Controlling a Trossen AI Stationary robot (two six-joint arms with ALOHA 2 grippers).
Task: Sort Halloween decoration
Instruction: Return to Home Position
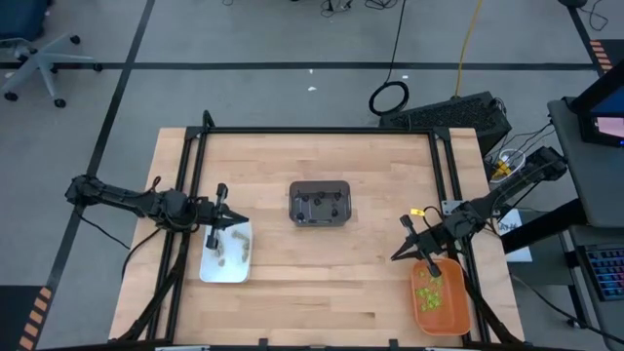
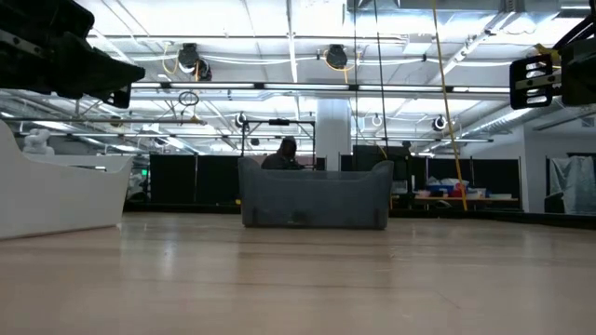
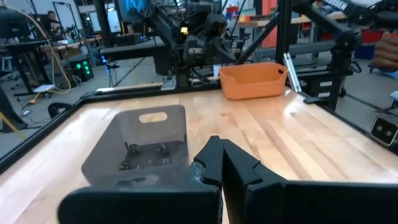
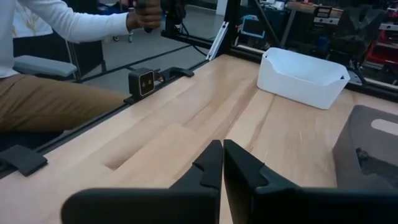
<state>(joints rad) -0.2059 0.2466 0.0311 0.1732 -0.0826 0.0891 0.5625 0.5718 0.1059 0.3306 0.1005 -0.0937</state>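
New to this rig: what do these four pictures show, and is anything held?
A robot's left arm and right arm work at a table. One picture looks down from above, one level across the tabletop, two from cameras on the wrists. On it stand a white tray with tan trinkets, a grey tray with dark trinkets and an orange tray with green trinkets. The left gripper, by the white tray, and right gripper, by the orange tray, are shut and empty.

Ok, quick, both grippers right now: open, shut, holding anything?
Left gripper: shut, empty, by the white tray.
Right gripper: shut, empty, by the orange tray.
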